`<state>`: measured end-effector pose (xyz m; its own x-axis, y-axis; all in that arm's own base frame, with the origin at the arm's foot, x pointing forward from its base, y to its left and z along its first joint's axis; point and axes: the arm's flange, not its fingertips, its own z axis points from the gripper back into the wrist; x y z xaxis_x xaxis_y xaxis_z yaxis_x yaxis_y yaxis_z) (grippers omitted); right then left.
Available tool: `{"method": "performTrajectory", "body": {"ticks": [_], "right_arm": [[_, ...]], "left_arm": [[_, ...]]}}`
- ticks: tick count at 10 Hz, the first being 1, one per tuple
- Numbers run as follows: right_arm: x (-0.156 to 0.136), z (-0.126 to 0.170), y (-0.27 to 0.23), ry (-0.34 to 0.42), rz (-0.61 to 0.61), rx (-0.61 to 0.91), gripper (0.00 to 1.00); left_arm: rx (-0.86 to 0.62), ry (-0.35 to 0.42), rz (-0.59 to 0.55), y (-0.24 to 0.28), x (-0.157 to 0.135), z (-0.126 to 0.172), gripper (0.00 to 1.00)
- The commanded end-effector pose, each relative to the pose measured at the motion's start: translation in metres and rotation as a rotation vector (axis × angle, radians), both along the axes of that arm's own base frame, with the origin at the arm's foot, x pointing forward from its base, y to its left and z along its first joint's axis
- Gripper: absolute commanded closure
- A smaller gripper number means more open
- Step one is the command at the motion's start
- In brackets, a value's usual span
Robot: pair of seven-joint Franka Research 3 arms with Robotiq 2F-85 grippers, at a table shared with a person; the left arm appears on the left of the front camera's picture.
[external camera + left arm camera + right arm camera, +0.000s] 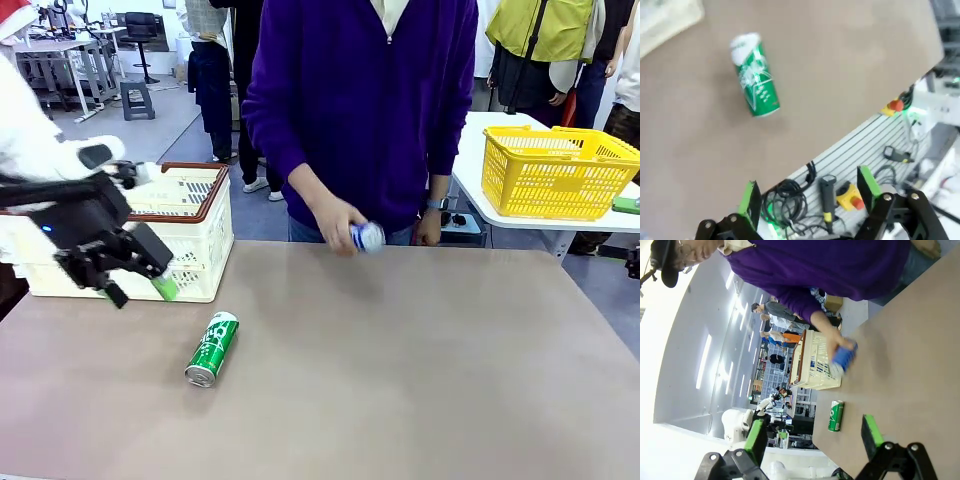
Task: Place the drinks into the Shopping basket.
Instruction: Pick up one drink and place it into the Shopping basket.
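Shopping basket (190,240), how many?
— Two: cream one, ten o'clock on table (450,380); yellow one, side table at back right.
Grippers?
— Two: left gripper (140,292), right gripper (812,437), both spread wide, empty.
Drinks?
— Two: green can (212,348) lying at eight o'clock, blue can (367,237) in person's hand (335,218), twelve o'clock.

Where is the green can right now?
In the front view the green can lies on its side on the left half of the table, just nearer the camera than the Shopping basket and right of the left gripper.
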<state>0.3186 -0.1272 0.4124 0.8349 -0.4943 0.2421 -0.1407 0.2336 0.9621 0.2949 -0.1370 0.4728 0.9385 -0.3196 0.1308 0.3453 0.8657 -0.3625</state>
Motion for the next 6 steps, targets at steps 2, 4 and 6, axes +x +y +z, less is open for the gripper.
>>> {"method": "performTrajectory", "body": {"ticks": [2, 4, 6], "right_arm": [[0.001, 0.003, 0.0, -0.006, -0.001, 0.013, 0.0], [0.001, 0.003, 0.0, -0.006, -0.001, 0.013, 0.0], [0.001, 0.003, 0.0, -0.006, -0.001, 0.013, 0.0]], "left_arm": [[0.139, -0.079, -0.116, -0.049, 0.018, -0.03, 0.0], [0.071, -0.009, -0.066, 0.01, 0.02, -0.035, 0.0], [-0.129, -0.045, -0.003, 0.093, -0.002, -0.017, 0.0]]}}
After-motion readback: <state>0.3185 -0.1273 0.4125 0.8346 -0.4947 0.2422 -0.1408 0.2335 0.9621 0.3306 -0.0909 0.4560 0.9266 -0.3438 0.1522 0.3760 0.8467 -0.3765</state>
